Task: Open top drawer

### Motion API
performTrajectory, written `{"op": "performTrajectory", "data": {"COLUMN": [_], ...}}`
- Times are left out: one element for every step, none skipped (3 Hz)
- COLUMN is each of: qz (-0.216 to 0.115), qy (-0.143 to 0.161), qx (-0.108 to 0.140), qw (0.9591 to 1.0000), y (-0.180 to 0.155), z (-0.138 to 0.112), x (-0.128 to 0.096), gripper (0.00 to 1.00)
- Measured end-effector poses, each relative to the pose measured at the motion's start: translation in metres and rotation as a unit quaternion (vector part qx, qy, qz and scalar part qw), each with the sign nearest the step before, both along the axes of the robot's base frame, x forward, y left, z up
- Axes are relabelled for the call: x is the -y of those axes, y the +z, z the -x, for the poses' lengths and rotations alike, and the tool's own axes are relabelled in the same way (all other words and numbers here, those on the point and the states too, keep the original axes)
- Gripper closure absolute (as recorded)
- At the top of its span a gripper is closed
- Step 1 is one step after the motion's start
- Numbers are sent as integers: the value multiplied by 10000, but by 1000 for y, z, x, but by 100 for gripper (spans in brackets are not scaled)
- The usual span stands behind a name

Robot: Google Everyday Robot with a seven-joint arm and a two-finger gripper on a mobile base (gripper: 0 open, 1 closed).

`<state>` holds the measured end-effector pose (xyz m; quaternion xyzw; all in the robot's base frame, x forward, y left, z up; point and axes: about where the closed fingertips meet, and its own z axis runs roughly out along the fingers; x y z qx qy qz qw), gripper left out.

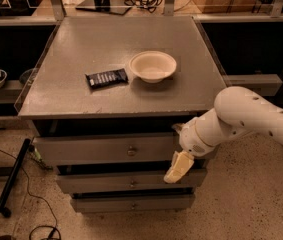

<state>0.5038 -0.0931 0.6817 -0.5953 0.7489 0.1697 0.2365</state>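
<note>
Gripper (179,167): cream-coloured, at the end of a white arm (248,115) that reaches in from the right. It hangs below the front edge of the tabletop (81,44), under the front right corner, and points down and to the left. It lies just beside the right end of the top drawer's front, and its tip overlaps the upper edge of the middle drawer (111,182). Contact with either front cannot be told; the gripper is open.

Top drawer (91,150): grey front directly under the front edge of the tabletop, the widest of three, with a small round brass knob (131,150) at its centre. A dark gap separates it from the tabletop above. The front stands forward of the two below it; the interior is not visible.

Middle drawer: narrower grey front with a small knob, just below. Bottom drawer (131,203): grey front, lowest of the stack.

Tabletop: grey, square, lightly speckled.

Bowl (152,65): pale, round, upright, right of the tabletop's centre.

Wrapped bar (107,78): dark packet with pale print, lying flat just left of the bowl and apart from it, slightly nearer the front edge.

Floor (241,204): speckled. A thin cable (28,196) and a black bar (12,178) lie beyond the front left corner.
</note>
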Motion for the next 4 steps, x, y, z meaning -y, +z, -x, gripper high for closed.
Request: {"op": "performTrajectory", "data": {"qz": [-70,-72,68,249], "qy": [45,43,4,-205], "qx": [-149,-153,-75,152], "qw": [9999,9998,9999,9994], "y": [20,21,19,7], "z": [23,24,21,-7], "x": [1,2,1,-8], "gripper": [0,0,0,0]}}
